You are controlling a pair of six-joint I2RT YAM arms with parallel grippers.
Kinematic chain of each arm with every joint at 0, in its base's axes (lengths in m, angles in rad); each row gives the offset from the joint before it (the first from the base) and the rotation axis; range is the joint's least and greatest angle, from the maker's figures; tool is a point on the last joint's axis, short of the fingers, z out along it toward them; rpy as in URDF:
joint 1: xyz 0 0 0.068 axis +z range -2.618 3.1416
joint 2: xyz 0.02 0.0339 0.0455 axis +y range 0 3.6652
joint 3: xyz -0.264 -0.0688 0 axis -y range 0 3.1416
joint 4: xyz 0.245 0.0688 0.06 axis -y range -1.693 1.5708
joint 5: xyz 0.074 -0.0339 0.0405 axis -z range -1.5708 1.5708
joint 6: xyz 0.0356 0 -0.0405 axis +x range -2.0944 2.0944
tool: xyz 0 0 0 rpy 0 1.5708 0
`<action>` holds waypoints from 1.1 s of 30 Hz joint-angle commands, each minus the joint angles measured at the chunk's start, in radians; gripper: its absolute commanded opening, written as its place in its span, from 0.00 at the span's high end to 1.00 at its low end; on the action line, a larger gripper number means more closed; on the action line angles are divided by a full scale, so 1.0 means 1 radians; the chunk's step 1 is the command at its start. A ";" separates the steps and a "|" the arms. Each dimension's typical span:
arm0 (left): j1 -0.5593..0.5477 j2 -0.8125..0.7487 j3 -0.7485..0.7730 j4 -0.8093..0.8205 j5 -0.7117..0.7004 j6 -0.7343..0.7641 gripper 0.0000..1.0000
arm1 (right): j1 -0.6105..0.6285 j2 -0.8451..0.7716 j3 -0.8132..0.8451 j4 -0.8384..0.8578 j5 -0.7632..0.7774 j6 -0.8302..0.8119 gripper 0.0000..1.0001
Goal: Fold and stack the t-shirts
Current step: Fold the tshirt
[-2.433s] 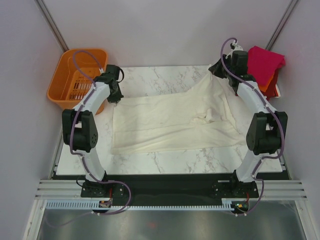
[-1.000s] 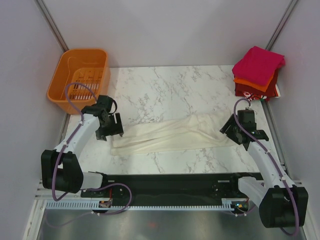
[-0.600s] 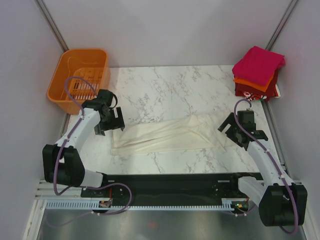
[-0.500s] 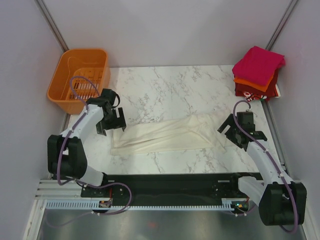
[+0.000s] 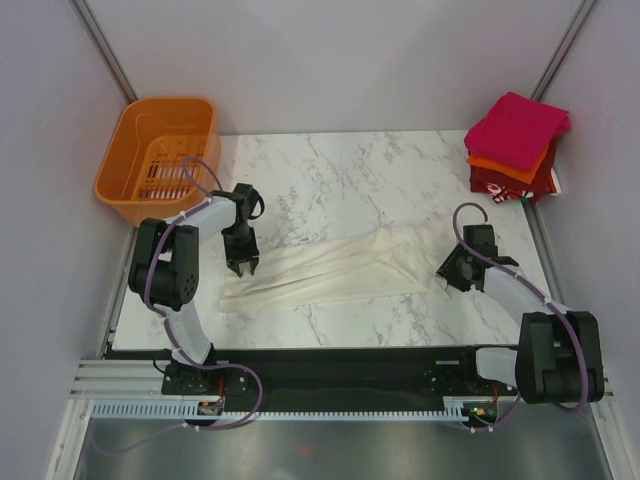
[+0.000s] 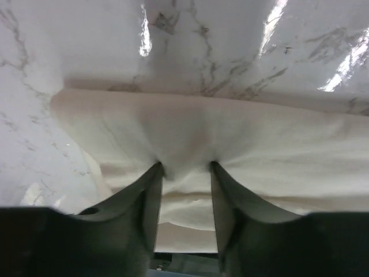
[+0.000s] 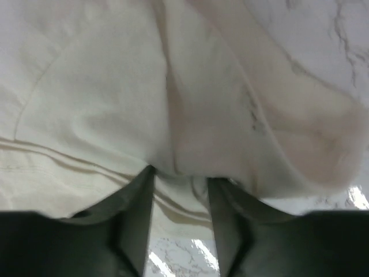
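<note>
- Cream shirt lies as a long band across the frame's lower middle.
- Left gripper is closing on its left end.
- Right gripper is closing on its right end.
- Folded shirts sit stacked upper right.

You can't see the cream-white cloth t-shirt whole at either wrist: frame edges crop it, and each hand's fingers cover part of the cloth.

The right gripper is closing on the cream-white t-shirt.
</note>
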 commanded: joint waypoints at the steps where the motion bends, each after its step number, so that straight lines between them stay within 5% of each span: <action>1: -0.003 0.091 -0.015 0.032 0.001 0.030 0.61 | -0.003 0.069 0.006 0.158 -0.029 0.015 0.60; 2: -0.003 0.116 -0.017 0.032 0.011 0.036 0.71 | -0.003 0.095 0.022 0.181 -0.058 0.011 0.78; 3: -0.003 0.130 -0.020 0.032 0.027 0.048 0.93 | -0.002 0.157 0.045 0.220 -0.069 0.008 0.85; 4: -0.001 0.134 -0.023 0.029 0.032 0.051 0.98 | -0.002 0.194 0.108 0.234 -0.067 0.002 0.89; 7: -0.006 0.112 -0.038 0.037 0.078 0.050 0.98 | 0.052 0.370 0.322 0.238 0.009 -0.034 1.00; 11: -0.074 0.023 -0.067 0.034 0.228 0.017 0.98 | 0.067 0.648 0.671 0.202 -0.033 -0.051 1.00; 21: -0.441 -0.223 -0.196 0.107 0.412 -0.303 0.98 | 0.144 1.412 1.811 0.061 -0.415 -0.056 0.99; 24: -0.596 -0.198 -0.178 0.167 0.439 -0.409 0.98 | 0.159 1.524 1.932 0.089 -0.460 -0.022 0.79; 26: -0.677 -0.148 -0.132 0.172 0.434 -0.435 0.98 | 0.161 1.508 1.897 0.133 -0.442 -0.021 0.35; 28: -0.735 -0.123 -0.101 0.172 0.436 -0.463 0.93 | 0.161 1.474 1.836 0.135 -0.417 -0.057 0.23; 29: -0.751 -0.106 -0.096 0.172 0.436 -0.470 0.88 | 0.161 1.425 1.815 0.130 -0.403 -0.080 0.18; 31: -0.779 -0.100 -0.089 0.172 0.426 -0.484 0.51 | 0.158 1.367 1.749 0.106 -0.340 -0.152 0.11; 33: -0.783 -0.118 -0.087 0.170 0.410 -0.486 0.31 | 0.147 1.266 1.683 0.060 -0.252 -0.194 0.09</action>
